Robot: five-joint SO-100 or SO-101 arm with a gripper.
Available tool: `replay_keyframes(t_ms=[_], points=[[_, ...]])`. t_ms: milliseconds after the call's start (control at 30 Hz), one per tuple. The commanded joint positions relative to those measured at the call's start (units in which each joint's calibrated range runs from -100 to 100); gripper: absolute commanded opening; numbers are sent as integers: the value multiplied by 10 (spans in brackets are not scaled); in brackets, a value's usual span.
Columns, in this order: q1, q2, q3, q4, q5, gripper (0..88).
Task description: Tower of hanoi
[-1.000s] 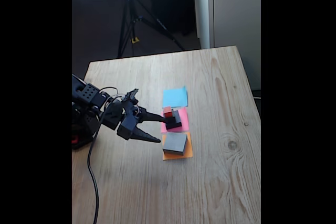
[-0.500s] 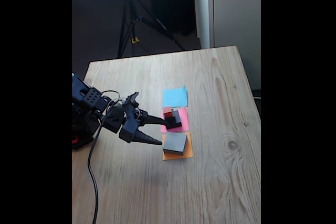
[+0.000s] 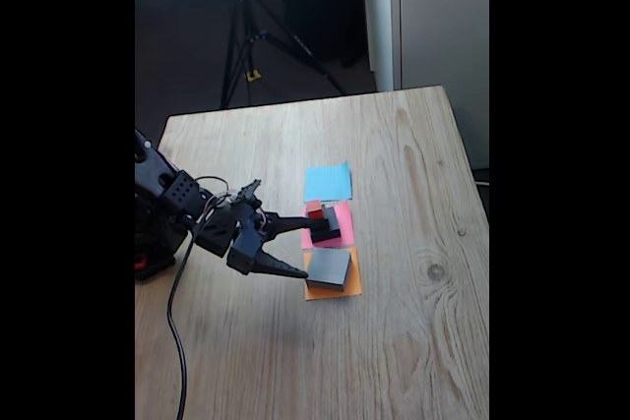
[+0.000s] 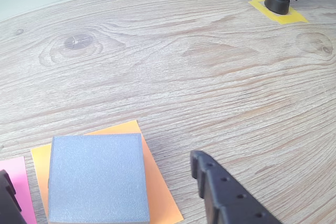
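- In the fixed view the gripper (image 3: 305, 249) is sitting low over the table (image 3: 394, 341), just left of the blocks, with its two fingers spread wide apart and nothing between them.
- One finger is pointing at the stack on the pink paper (image 3: 344, 215). The other finger is pointing at the near left corner of the grey block (image 3: 328, 267).
- The grey block is lying flat on the orange paper (image 3: 352, 286), which is the nearest paper. In the wrist view the grey block (image 4: 97, 177) is showing big at the bottom left, with one black finger (image 4: 220, 187) just to its right.
- On the pink paper, in the middle, the black block (image 3: 328, 226) is sitting with the red cube (image 3: 314, 210) at its far left. Whether a smaller dark block is in that stack is too blurry to tell.
- The blue paper (image 3: 328, 182), the farthest one, is holding no block.
- It looks like the arm is getting ready to grab a block, most likely the grey one.
- Next it probably needs to slide the fingers around both sides of the block and then squeeze.
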Motion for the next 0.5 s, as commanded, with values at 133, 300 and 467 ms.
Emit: replay_keyframes(t_ms=[133, 300, 467], points=[[6, 34, -4, -66, 9, 431], [8, 92, 1, -133, 9, 432], [11, 142, 1, -193, 9, 436]])
